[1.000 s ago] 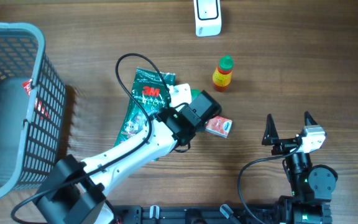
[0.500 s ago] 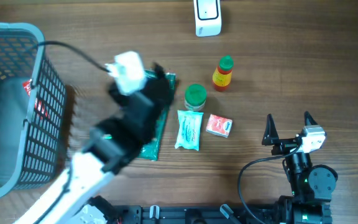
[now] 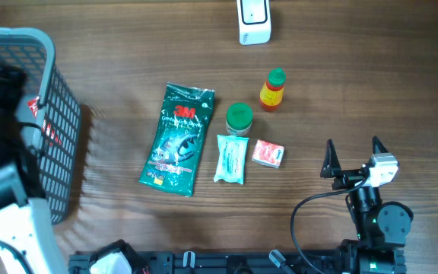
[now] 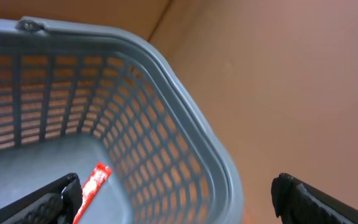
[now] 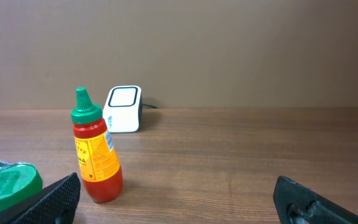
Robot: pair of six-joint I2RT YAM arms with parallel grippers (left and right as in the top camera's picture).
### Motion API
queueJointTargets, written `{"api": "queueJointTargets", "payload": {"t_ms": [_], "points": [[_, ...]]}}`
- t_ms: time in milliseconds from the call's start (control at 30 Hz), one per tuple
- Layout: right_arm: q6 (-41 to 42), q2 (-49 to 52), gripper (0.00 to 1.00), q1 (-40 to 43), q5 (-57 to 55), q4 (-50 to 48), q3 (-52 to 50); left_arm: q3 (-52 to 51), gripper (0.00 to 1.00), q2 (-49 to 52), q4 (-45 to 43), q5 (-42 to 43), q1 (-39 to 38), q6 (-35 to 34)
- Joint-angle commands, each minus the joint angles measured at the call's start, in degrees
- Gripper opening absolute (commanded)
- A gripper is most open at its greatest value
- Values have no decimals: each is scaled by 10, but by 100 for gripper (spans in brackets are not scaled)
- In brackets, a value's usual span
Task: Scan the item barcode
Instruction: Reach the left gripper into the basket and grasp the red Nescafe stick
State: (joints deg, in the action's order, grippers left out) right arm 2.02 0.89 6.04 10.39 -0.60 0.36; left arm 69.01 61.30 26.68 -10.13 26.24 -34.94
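Note:
Several items lie mid-table: a green 3M packet (image 3: 179, 141), a green-lidded jar (image 3: 239, 118), a white-green sachet (image 3: 231, 158), a small red box (image 3: 267, 154) and a red sauce bottle (image 3: 273, 90) (image 5: 96, 155). The white barcode scanner (image 3: 254, 20) (image 5: 123, 109) stands at the far edge. My left gripper (image 4: 176, 202) is open and empty above the grey basket (image 4: 185, 118). My right gripper (image 3: 353, 156) (image 5: 179, 199) is open and empty near the front right, facing the bottle and scanner.
The grey basket (image 3: 52, 114) fills the left side of the table, with a red packet (image 4: 94, 183) on its floor. My left arm (image 3: 6, 205) reaches up along the left edge. The jar's green lid (image 5: 8, 183) shows low left in the right wrist view.
My left arm has swung from the items in the middle to the left, over the basket, and its jaws have opened wide. The sachet and jar are uncovered. The right arm has not moved.

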Motion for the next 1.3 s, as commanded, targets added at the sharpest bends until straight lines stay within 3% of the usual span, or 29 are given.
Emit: {"api": "queueJointTargets", "payload": {"t_ms": [0,367,467,567,1133,1233,1267], "points": [[-5,-3,100,-2,-5,-2,-1,8,100,46,-43,67,77,-27],[-5,-3,100,-3,-5,-2,-1,7,99,258,-103,68,88,299],[-5,-3,100,-2,-5,-2,-1,7,97,330,-85,137,88,351],[-5,-3,100,-3,-5,-2,0,7,93,381,-78,193,88,373],[-5,-3,100,-2,-5,-2,0,6,86,484,-67,185,88,422],[-5,-3,100,-2,-5,-2,0,6,77,501,-63,153,88,422],[-5,-3,100,-2,-5,-2,0,6,67,505,-63,138,88,422]]}}
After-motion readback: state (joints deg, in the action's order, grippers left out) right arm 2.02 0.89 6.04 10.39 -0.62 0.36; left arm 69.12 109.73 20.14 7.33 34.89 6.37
